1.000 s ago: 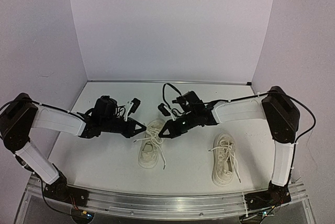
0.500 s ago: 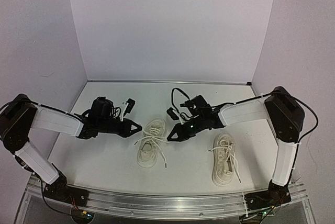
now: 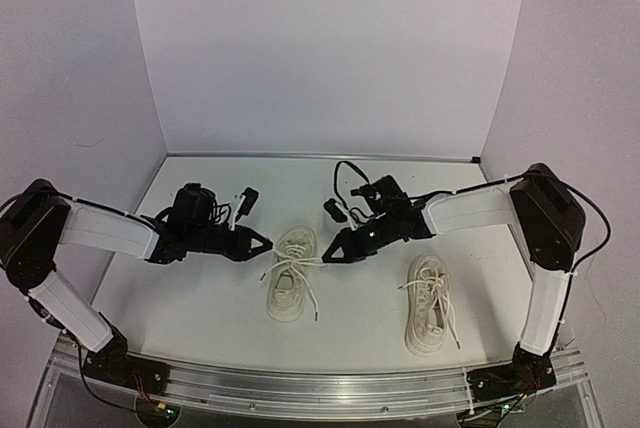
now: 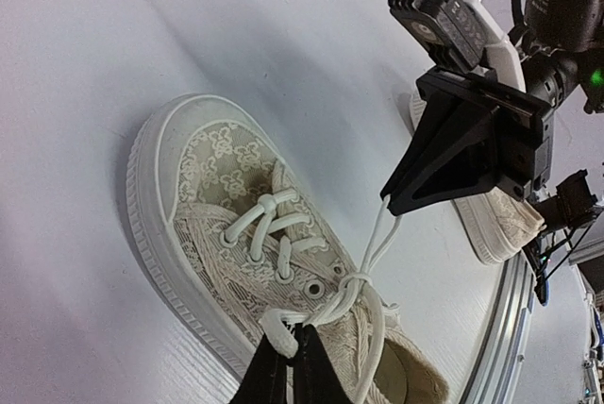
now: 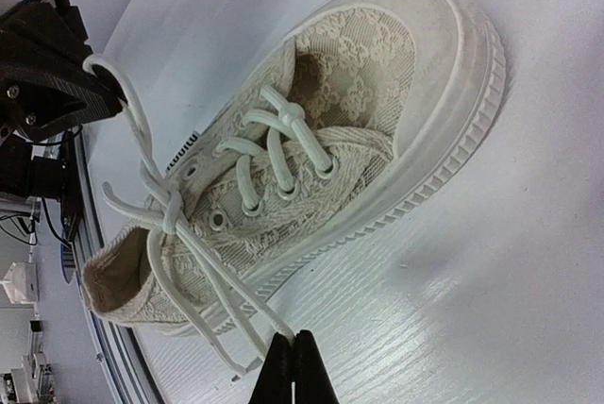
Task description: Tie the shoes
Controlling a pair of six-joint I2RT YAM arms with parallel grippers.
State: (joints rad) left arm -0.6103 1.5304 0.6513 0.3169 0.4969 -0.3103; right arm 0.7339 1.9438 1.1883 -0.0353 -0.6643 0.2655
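Note:
The left shoe, a cream-white sneaker, lies between my two grippers. Its white laces cross in a knot over the tongue. My left gripper is shut on a lace loop at the shoe's left side; the left wrist view shows it pinching that loop. My right gripper is shut on the other lace loop at the shoe's right side, its tips low over the table. The lace runs taut between the grippers. The second shoe lies untouched at the right, its laces loose.
White table with purple walls at the back and sides. A metal rail runs along the near edge. The second shoe's sole shows behind my right gripper. My left gripper shows in the right wrist view.
My right gripper has drawn back to the right from the shoe and my left gripper a little to the left, both holding lace. The lace between them has pulled tighter.

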